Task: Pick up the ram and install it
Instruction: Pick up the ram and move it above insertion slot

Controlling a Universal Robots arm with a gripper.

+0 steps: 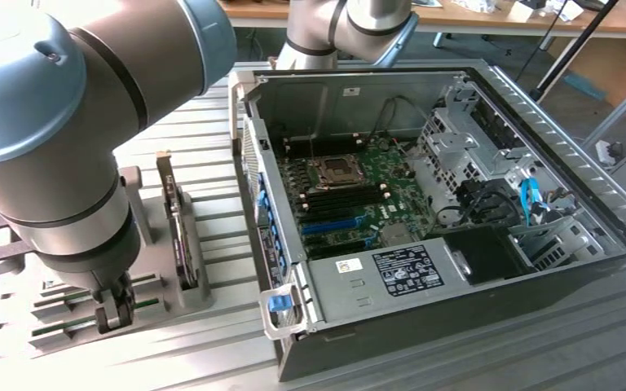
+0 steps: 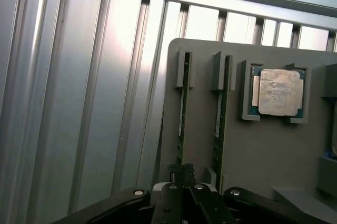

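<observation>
Around the ram [image 2: 180, 119] — tool [image 2: 182, 170] straight down

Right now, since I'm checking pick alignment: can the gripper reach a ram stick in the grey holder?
Probably yes: the gripper sits over the middle part of one ram stick, nothing between them; the second stick stands apart.
</observation>
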